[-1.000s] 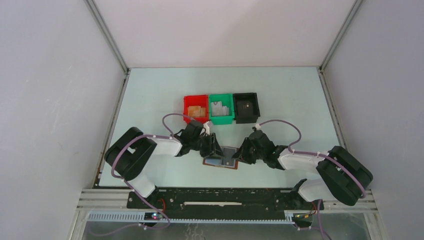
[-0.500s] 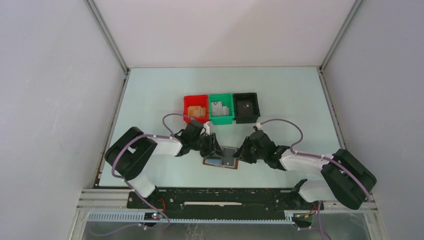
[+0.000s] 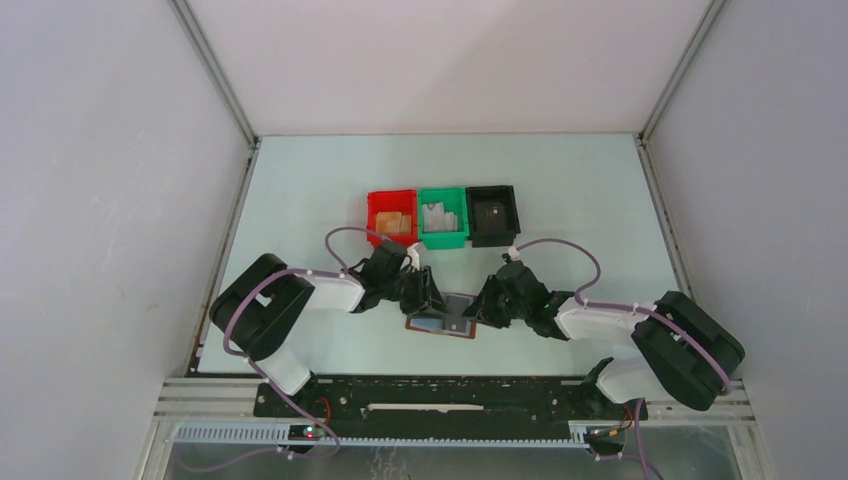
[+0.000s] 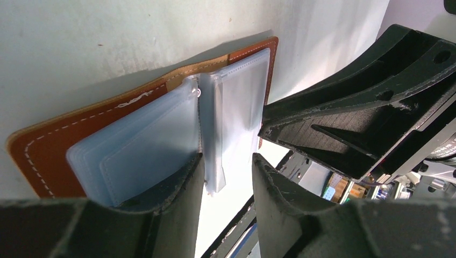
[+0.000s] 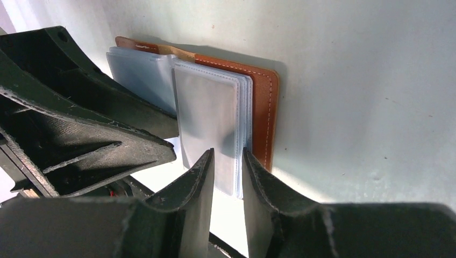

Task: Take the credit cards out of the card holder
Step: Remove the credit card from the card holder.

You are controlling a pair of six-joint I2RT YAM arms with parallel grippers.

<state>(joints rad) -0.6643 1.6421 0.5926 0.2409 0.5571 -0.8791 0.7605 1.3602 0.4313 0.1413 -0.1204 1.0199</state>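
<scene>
Lying open flat, card holder (image 3: 438, 324), left end effector (image 4: 227, 161) apart above it, right end effector (image 5: 227, 153) narrowly apart.

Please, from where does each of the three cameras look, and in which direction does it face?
Top external: above and behind the arms, facing down at the table; left arm and right arm show whole.
Left wrist: on the left arm, facing the card holder closely; own fingers below, right gripper opposite.
Right wrist: on the right arm, facing it from the other side; own fingers below, left gripper opposite.
Shared: both wrist views show the card holder's clear sleeves.
</scene>
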